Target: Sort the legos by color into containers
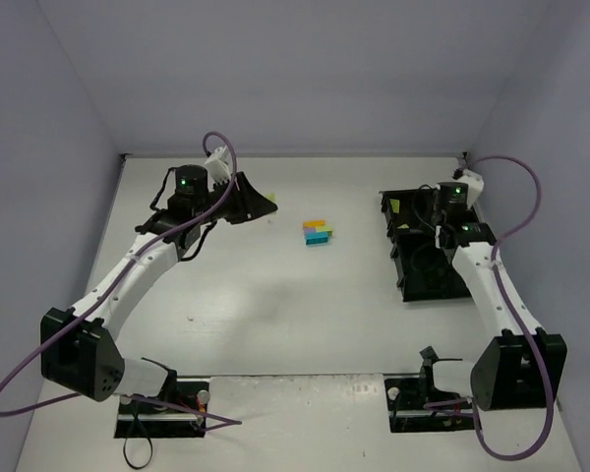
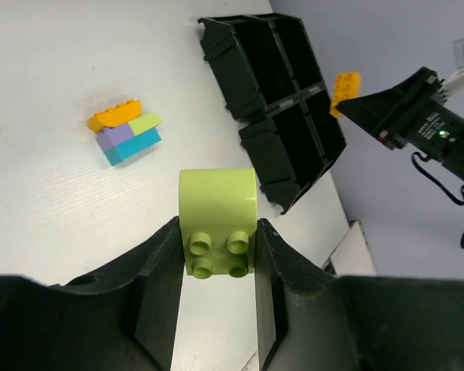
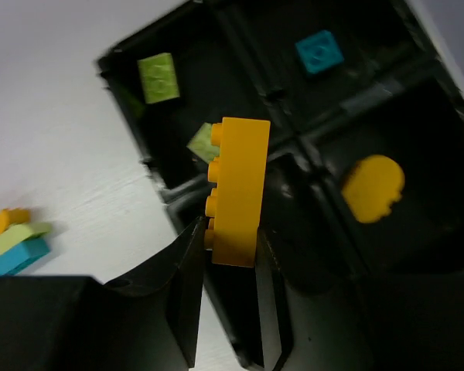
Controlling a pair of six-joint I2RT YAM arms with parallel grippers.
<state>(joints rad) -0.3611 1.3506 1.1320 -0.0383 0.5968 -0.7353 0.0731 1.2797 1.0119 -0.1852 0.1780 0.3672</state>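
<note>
Right wrist cam: right gripper (image 3: pixel 230 238) pinching orange brick (image 3: pixel 238 185) above tray (image 3: pixel 164 185), prob aiming for the orange compartment (image 3: pixel 417 224). Left gripper (image 2: pixel 216 241) clamps lime brick (image 2: pixel 216 205) well away; mixed cluster (image 2: pixel 126 131) on table (image 2: pixel 46 201), unsorted.

Soft, even overhead light casts faint shadows; the right wrist view is blurred, the others sharp.

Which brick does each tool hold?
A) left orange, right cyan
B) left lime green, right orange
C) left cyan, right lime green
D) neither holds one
B: the left tool grips a lime green brick, and the right tool grips an orange brick.
</note>
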